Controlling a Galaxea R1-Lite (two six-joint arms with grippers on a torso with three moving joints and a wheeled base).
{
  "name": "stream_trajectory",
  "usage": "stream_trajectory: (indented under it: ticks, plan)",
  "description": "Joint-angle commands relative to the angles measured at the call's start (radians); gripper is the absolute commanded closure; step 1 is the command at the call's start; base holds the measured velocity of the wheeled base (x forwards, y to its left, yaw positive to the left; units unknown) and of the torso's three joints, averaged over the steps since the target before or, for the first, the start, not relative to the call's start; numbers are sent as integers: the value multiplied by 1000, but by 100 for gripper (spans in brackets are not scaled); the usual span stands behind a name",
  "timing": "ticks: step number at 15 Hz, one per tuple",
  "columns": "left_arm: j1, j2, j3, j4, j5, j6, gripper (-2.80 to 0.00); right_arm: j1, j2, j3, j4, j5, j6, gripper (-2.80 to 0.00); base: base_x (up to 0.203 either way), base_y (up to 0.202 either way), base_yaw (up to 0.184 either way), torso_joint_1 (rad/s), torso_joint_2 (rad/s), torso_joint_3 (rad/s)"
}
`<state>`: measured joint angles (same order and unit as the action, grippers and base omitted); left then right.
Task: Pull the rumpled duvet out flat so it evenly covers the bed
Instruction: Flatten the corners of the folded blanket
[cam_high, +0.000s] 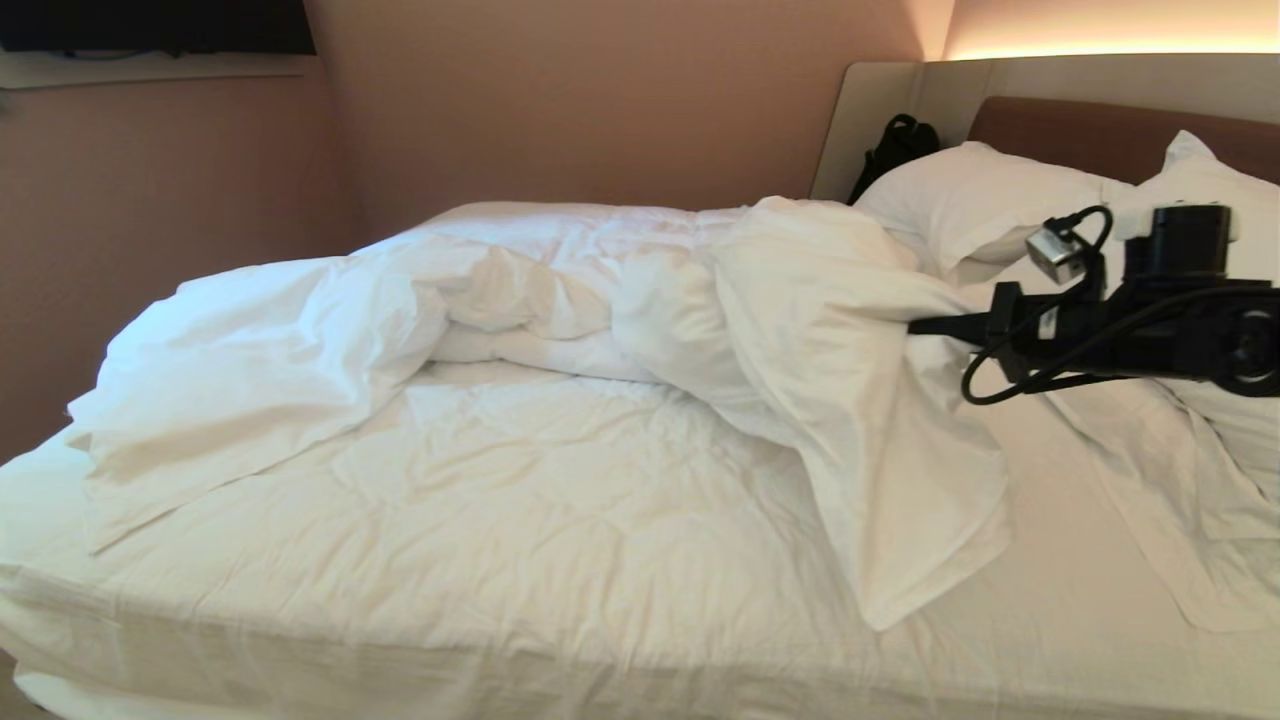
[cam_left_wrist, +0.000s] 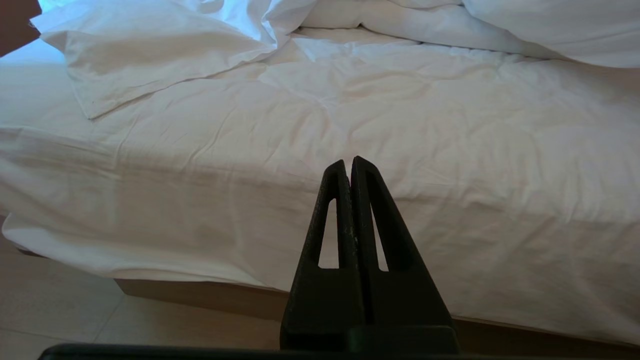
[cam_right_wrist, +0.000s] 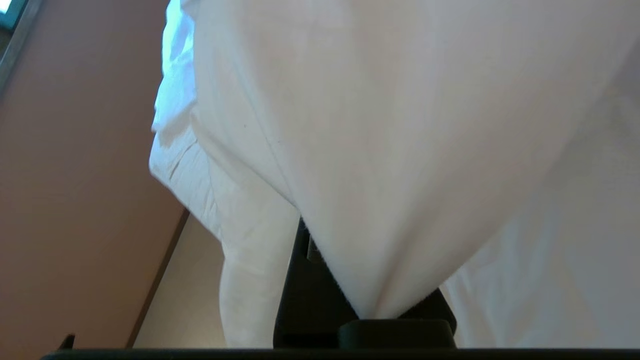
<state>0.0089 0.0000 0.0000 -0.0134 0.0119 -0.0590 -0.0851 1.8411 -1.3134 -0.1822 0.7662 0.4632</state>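
While the duvet (cam_high: 560, 330) lies bunched in a ridge across the middle of the bed (cam_high: 560, 640), one tall fold of it is drawn up to the right gripper (cam_high: 915, 326), which reaches in from the right, just in front of the pillows (cam_high: 985, 205). Its fingers are pressed together on that fold; in the right wrist view the white fabric (cam_right_wrist: 380, 165) funnels down between them and drapes over the gripper, hiding most of it. From the pinch the fold hangs down toward the bed's near edge. The left gripper (cam_left_wrist: 348, 162) hovers off the bed's near side, pointing at the mattress sheet (cam_left_wrist: 425, 210), its fingers closed on nothing and well apart from the duvet.
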Motion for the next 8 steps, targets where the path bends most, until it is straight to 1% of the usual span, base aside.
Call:
stream_trajectory:
  ticks: [1, 3, 5, 8]
  plan:
    - [0, 2, 0, 0, 0, -1, 0, -89, -180, 4, 219, -28, 3, 0, 0, 0, 0, 0, 0, 0]
    - [0, 2, 0, 0, 0, -1, 0, -176, -272, 3, 261, -30, 4, 0, 0, 0, 0, 0, 0, 0]
    - [0, 2, 0, 0, 0, -1, 0, -273, -359, -2, 276, -30, 8, 0, 0, 0, 0, 0, 0, 0]
    - [0, 2, 0, 0, 0, -1, 0, -399, -438, -32, 281, -30, 50, 0, 0, 0, 0, 0, 0, 0]
